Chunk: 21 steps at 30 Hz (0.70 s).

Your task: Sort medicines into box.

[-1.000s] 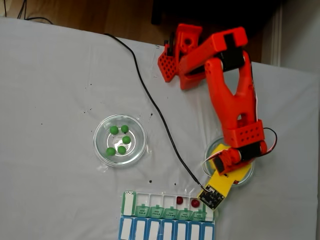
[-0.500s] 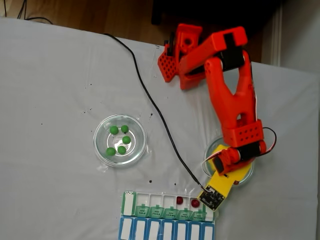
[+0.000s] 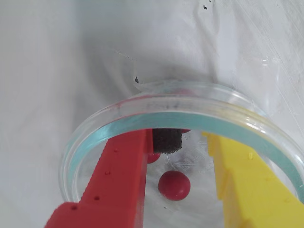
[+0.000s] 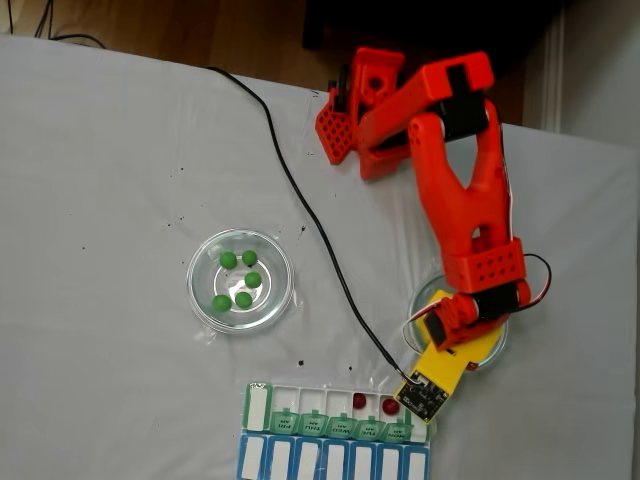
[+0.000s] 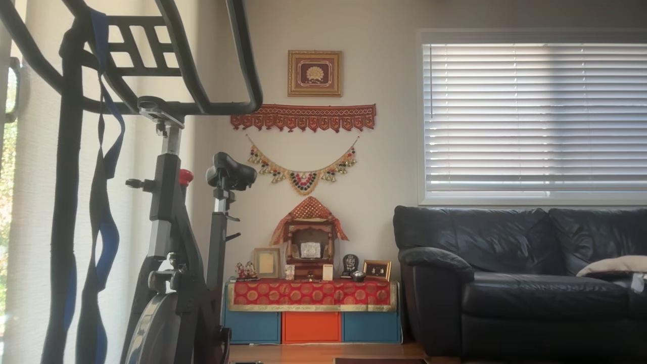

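Hovering your hand (image 3: 187,142) spread inside the clear dish (image 3: 142,114), red finger and yellow finger flanking a red ball (image 3: 174,185), two more in the box (image 4: 335,400) on the bench (image 4: 100,150).

In the other view, a beige wall (image 5: 384,151) carries a framed picture (image 5: 314,73) at twelve o'clock, above a red hanging (image 5: 303,117). A window with closed blinds (image 5: 535,116) glows at two o'clock over a black leather sofa (image 5: 520,283). An exercise bike (image 5: 172,242) stands at nine o'clock; wood floor (image 5: 323,352) runs below.
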Tool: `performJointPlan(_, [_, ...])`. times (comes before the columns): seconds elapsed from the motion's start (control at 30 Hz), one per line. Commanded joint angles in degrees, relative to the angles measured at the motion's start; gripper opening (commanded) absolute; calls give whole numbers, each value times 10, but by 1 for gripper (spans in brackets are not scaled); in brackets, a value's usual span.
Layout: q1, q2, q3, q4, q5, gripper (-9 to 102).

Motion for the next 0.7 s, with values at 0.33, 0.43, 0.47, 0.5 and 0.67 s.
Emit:
performJointPlan(0.33, [13, 136, -86, 142, 34, 1])
performJointPlan(0.43, [15, 173, -91, 178, 53, 1])
performJointPlan(0.47, [15, 184, -93, 188, 59, 1])
performJointPlan(0.5, [16, 195, -94, 195, 66, 1])
performJointPlan(0.67, [34, 228, -104, 199, 91, 1])
